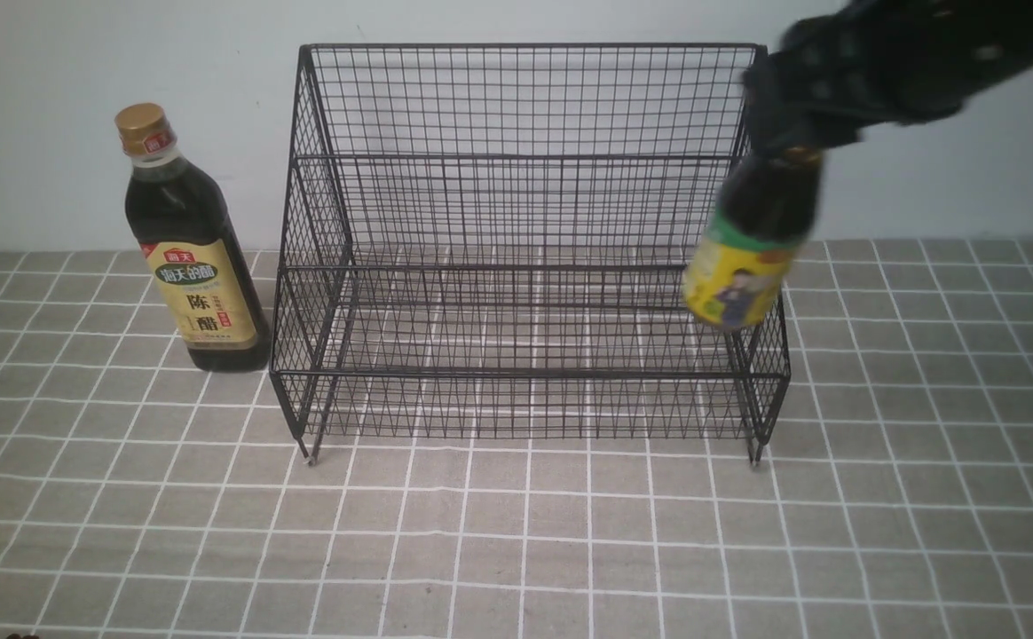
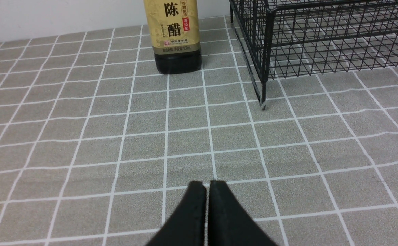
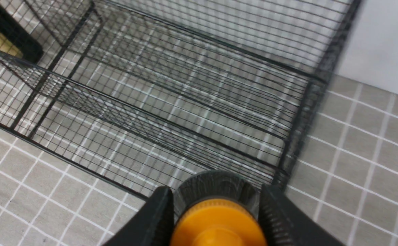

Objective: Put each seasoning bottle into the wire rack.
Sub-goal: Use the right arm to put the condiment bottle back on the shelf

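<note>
1. Right gripper (image 3: 216, 212) grips the squat bottle (image 1: 747, 244), dangling beneath it, above the rack (image 1: 530, 374): neither bottle racked!
2. Left gripper (image 2: 206, 186), clenched, empty; tall bottle (image 1: 201, 266) stands beyond it, waiting.

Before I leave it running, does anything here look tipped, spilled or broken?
Nothing looks spilled or broken. The yellow-labelled bottle is tilted, but it hangs from the right pincer, so that seems normal.
</note>
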### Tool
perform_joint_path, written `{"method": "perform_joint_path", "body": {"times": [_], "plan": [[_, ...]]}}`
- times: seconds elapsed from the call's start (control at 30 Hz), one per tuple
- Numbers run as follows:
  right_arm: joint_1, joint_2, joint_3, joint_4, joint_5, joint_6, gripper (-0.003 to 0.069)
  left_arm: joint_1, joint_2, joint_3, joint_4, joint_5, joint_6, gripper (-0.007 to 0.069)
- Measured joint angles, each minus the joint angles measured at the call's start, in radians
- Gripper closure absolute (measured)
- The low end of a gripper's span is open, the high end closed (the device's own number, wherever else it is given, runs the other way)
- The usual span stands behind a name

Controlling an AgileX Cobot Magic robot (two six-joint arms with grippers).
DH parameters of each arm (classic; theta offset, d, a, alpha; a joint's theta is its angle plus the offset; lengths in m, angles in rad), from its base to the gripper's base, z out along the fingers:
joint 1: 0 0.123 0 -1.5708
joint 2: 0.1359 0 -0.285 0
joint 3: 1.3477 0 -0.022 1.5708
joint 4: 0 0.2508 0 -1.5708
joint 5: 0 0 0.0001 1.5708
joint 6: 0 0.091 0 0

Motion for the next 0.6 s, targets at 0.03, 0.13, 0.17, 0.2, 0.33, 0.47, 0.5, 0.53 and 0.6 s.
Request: {"method": "perform_joint_path", "body": {"times": [0.03,0.13,0.17,0.2,0.33,0.47,0.5,0.53,0.6], "plan": [[0.006,0.044,-0.022,0.0,-0.001,0.008,0.0363,0.0,0.0,0.0,0.0,0.0,0.0,0.0631],[0.007,0.127,-0.062,0.0,-0.005,0.015,0.0363,0.0,0.0,0.0,0.0,0.0,0.0,0.0631],[0.007,0.144,-0.063,0.0,-0.005,0.015,0.0363,0.0,0.0,0.0,0.0,0.0,0.0,0.0631],[0.007,0.166,-0.065,0.0,-0.004,0.016,0.0363,0.0,0.0,0.0,0.0,0.0,0.0,0.0631],[0.007,0.227,-0.065,-0.006,0.023,0.016,0.0363,0.0,0.0,0.0,0.0,0.0,0.0,0.0631],[0.007,0.274,-0.065,-0.006,0.056,0.016,0.0363,0.0,0.0,0.0,0.0,0.0,0.0,0.0631],[0.007,0.285,-0.065,-0.006,0.062,0.015,0.0363,0.0,0.0,0.0,0.0,0.0,0.0,0.0631],[0.007,0.286,-0.065,-0.006,0.064,0.015,0.0363,0.0,0.0,0.0,0.0,0.0,0.0,0.0631],[0.007,0.298,-0.065,-0.006,0.074,0.015,0.0362,0.0,0.0,0.0,0.0,0.0,0.0,0.0631]]}}
